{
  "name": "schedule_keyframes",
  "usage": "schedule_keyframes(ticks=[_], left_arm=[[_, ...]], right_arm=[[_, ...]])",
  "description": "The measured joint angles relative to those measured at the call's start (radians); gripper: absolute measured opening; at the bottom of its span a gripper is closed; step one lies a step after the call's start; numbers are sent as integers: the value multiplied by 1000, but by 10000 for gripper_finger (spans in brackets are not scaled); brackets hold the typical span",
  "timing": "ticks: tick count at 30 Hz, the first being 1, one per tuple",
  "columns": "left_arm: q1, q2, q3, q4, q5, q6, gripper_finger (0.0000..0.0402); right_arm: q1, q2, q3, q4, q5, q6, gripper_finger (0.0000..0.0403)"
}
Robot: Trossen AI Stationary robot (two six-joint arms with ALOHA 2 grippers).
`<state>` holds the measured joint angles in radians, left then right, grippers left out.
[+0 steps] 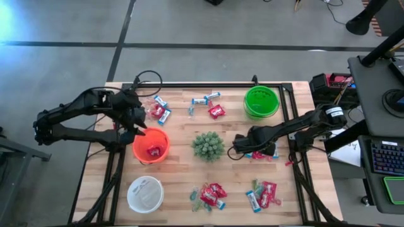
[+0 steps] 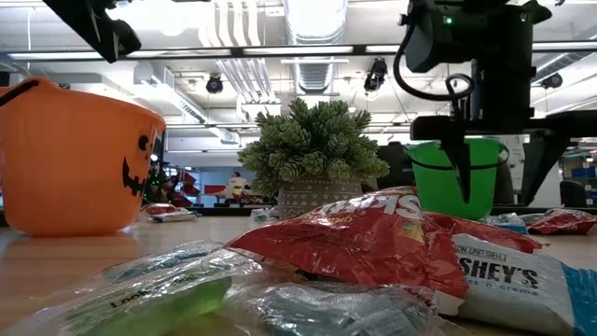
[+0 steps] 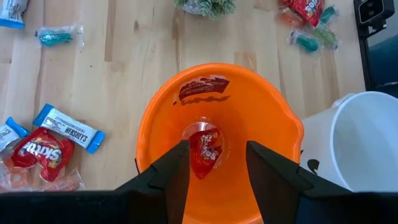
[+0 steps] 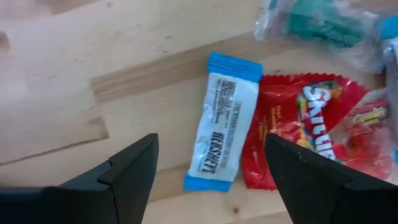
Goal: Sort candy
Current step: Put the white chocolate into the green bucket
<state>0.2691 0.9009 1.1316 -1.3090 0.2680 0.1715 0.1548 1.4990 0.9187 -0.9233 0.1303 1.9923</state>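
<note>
Where the candy lay, it sat in scattered lots on the wooden table [image 1: 183,183]: one red Skittles packet [image 3: 204,151] at the bottom of the orange bucket [image 1: 151,144], a blue-and-white Hershey's bar [image 4: 225,120] touching a second red packet [image 4: 297,127] beneath the right gripper [image 4: 211,167], further heaps at the near edge [image 1: 210,195] and by the far left [image 1: 158,110]. Left gripper [image 3: 216,163]: fingers spread apart, empty, hovering above the bucket's mouth. Right gripper: fingers parted wide, holding nothing, poised over the bar, right of the spiky green plant [image 1: 207,145]. White bowl [image 1: 145,193] near left, apparently empty though glare hampers judgement; green bowl [image 1: 261,102] far right.
</note>
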Motion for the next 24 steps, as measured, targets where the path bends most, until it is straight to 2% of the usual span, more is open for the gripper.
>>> schedule_keyframes(ticks=[3,9,16,20,24], left_arm=[[0,-2,0,0,0,0,139],[0,-3,0,0,0,-7,139],[0,-3,0,0,0,-27,139],[0,-3,0,0,0,-31,139],[0,-3,0,0,0,-32,139]], right_arm=[[0,0,-18,16,0,0,286],[0,0,-90,157,1,20,286],[0,6,-126,184,1,32,282],[-1,6,-127,192,2,26,255],[-1,6,-129,197,2,26,206]])
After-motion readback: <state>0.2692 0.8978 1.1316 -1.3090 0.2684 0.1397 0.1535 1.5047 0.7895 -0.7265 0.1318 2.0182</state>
